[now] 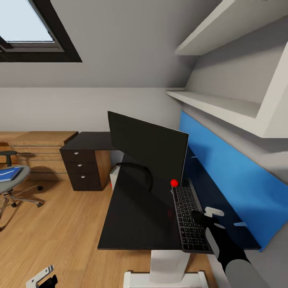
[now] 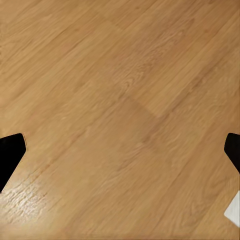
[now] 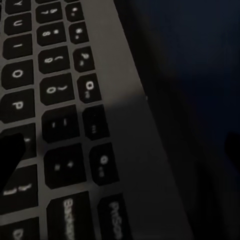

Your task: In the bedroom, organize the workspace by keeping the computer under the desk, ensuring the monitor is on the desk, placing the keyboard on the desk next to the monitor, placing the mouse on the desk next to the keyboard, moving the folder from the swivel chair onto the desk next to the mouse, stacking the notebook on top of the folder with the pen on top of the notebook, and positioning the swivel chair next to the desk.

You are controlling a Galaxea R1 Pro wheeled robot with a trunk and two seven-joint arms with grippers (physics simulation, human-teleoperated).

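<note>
The black monitor [image 1: 148,154] stands on the black-topped desk [image 1: 136,224]. To its right, along the blue back panel, lies the keyboard [image 1: 188,216]. My right gripper [image 1: 204,217] hovers open just over the keyboard's near right part. In the right wrist view the keyboard's silvery rim [image 3: 135,165] runs between the spread fingers of the right gripper [image 3: 120,155]. My left gripper [image 2: 120,150] hangs open over bare floor, low at the left [image 1: 42,280]. A blue folder [image 1: 10,174] lies on the swivel chair [image 1: 16,180] at far left. Mouse, notebook and pen are out of view.
A small red ball [image 1: 174,183] sits at the keyboard's far end. A dark three-drawer unit [image 1: 82,168] and a light-wood chest [image 1: 40,150] stand against the far wall. A pale box [image 1: 115,176] shows low past the desk's far end. White shelves [image 1: 224,106] overhang the desk.
</note>
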